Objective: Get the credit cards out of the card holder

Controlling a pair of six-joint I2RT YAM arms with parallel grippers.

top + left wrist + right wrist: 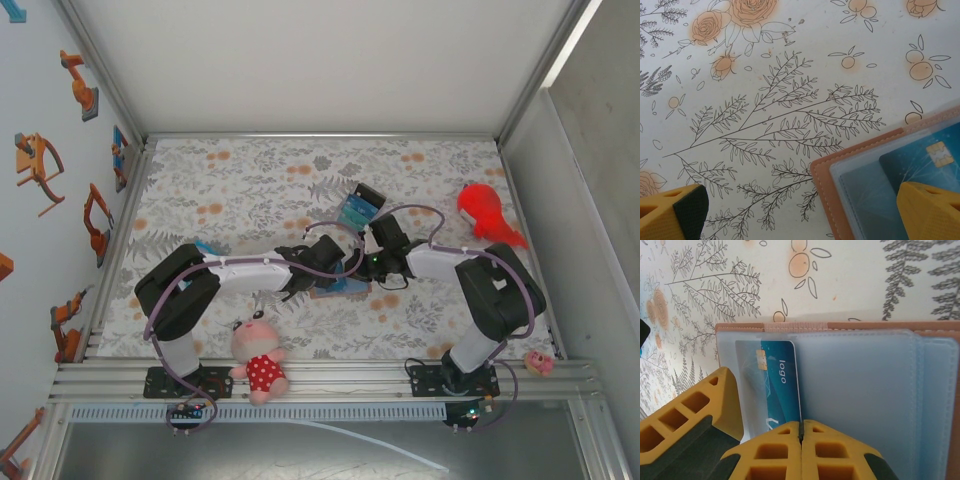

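**Right jaws closed at the card's corner, left jaws wide over the open holder**

The right jaws are pressed together. Their tips meet at the near corner of a blue credit card [774,382], which sits in a clear sleeve of the card holder [865,326]. Whether they pinch anything I cannot tell. Just beside them, across the card, is one yellow finger [692,412] of the left jaws.

The left jaws stand wide apart, one finger above the card and the other above the bare flowered table [790,60], with the holder's tan corner between them. The holder lies open and flat on the table beneath both jaws.

Beyond the jaws are some overlapping cards [360,207]. A red plush toy [487,213] is well apart to the right jaws' outer side, and a doll [258,358] lies near the arm bases.
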